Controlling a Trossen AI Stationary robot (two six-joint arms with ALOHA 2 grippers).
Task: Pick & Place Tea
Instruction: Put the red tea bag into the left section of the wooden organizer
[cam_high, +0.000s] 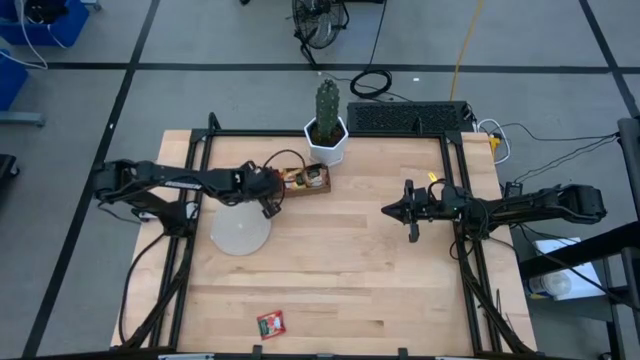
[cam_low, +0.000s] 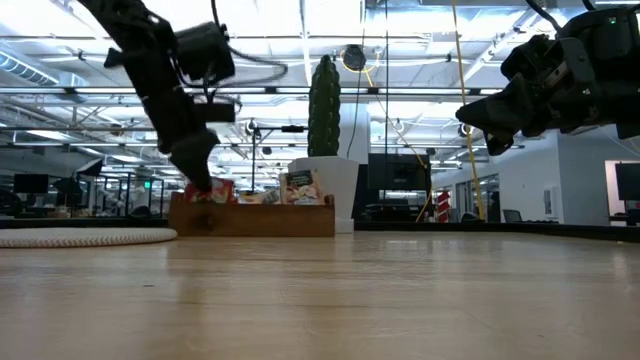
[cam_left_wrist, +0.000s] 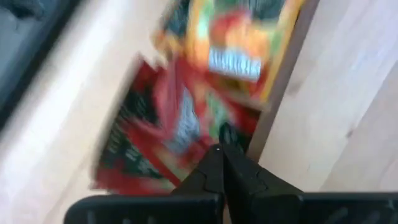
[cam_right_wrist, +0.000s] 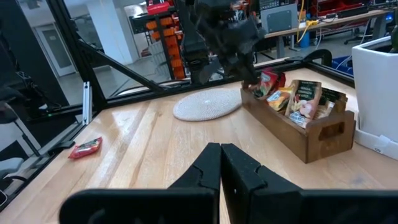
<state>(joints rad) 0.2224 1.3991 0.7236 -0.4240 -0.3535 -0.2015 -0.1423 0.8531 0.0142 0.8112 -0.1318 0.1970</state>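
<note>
My left gripper (cam_high: 270, 197) (cam_left_wrist: 219, 151) is over the left end of the long brown tray (cam_high: 305, 180) (cam_low: 255, 218), shut on a red-and-green tea sachet (cam_left_wrist: 168, 124) (cam_low: 212, 190). An orange-yellow sachet (cam_left_wrist: 242, 37) stands next to it in the tray, along with whitish ones (cam_right_wrist: 303, 99). Another red sachet (cam_high: 271, 322) (cam_right_wrist: 85, 147) lies flat on the table near its near edge. My right gripper (cam_high: 388, 211) (cam_right_wrist: 221, 147) hangs shut above the table's right half, touching nothing. My left gripper pinches the red-and-green sachet at its edge (cam_left_wrist: 227, 134) between the two shut fingertips, coming from above and slanting down. The sachet sits at the tray's left end; the view is blurred, and whether it rests on the tray floor does not show.
A round pale grey disc (cam_high: 241, 232) (cam_low: 85, 237) lies flat left of the tray. A cactus in a white pot (cam_high: 327, 130) (cam_low: 324, 105) stands at the tray's far right end. Bare wood stretches across the table's middle and near part. Black frame rails run along both sides.
</note>
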